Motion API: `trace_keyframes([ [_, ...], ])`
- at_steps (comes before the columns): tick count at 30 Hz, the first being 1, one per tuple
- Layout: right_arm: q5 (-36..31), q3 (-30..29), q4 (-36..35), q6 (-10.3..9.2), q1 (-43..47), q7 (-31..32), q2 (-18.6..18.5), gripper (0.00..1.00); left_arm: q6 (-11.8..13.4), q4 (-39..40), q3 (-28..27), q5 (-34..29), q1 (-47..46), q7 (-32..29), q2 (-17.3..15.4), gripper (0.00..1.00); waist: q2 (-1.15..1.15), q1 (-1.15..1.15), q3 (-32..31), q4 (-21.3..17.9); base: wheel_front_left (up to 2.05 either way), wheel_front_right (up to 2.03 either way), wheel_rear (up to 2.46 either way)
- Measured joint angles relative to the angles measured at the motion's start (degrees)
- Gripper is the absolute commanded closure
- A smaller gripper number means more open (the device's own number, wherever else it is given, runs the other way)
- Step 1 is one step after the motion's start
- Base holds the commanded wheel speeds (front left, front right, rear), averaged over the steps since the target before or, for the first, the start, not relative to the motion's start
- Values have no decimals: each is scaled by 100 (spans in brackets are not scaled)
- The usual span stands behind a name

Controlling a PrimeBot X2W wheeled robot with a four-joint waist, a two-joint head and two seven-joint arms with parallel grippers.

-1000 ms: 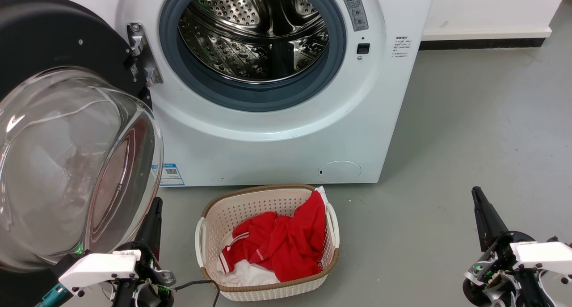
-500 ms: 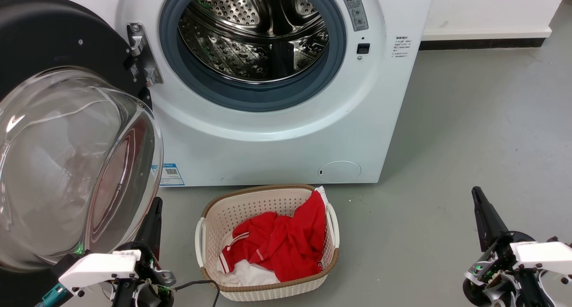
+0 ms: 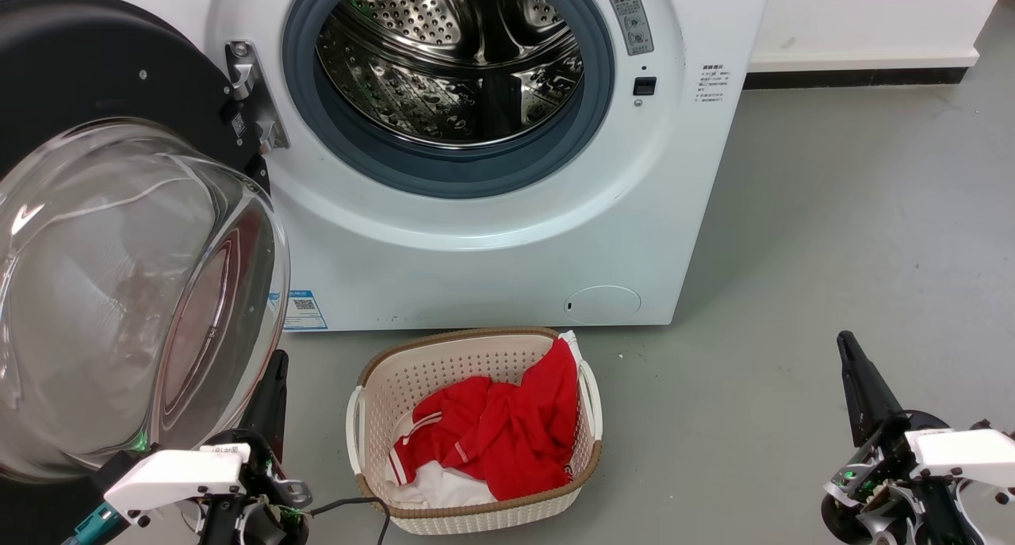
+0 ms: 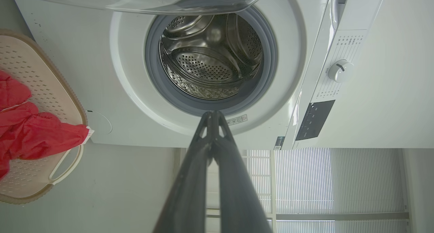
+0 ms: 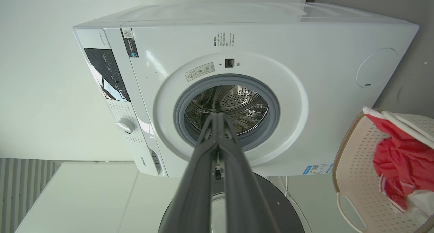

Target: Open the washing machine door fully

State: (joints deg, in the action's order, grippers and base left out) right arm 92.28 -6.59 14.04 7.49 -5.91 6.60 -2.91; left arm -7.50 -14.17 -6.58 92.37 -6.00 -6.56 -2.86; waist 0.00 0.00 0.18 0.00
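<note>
The washing machine [image 3: 476,243] is white, and its steel drum [image 3: 448,53] is exposed behind a grey gasket. The washing machine door [image 3: 87,61] is swung out to the left on its hinge, its glass bowl window [image 3: 119,291] bulging toward me. My left gripper [image 3: 277,360] sits low at the left, just right of the glass bowl, shut and holding nothing; its fingers [image 4: 212,115] meet at the tip. My right gripper [image 3: 845,340] rests low at the right, far from the door, also shut and holding nothing, its tips [image 5: 218,116] together. The door's black rim [image 5: 281,206] shows at the left of the machine [image 5: 305,39].
A beige laundry basket [image 3: 476,332] with red and white clothes [image 3: 496,434] stands on the grey floor right in front of the machine, between my two grippers. A white wall and dark skirting run at the back right. Open floor lies to the right.
</note>
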Motion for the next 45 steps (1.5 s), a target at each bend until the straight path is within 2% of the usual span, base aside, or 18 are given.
trace_keyframes([
  [45,0,0,0,0,-1,0,0,100,0,0,1,0,0,0,0,100,0,0,0,0,0,0,0],
])
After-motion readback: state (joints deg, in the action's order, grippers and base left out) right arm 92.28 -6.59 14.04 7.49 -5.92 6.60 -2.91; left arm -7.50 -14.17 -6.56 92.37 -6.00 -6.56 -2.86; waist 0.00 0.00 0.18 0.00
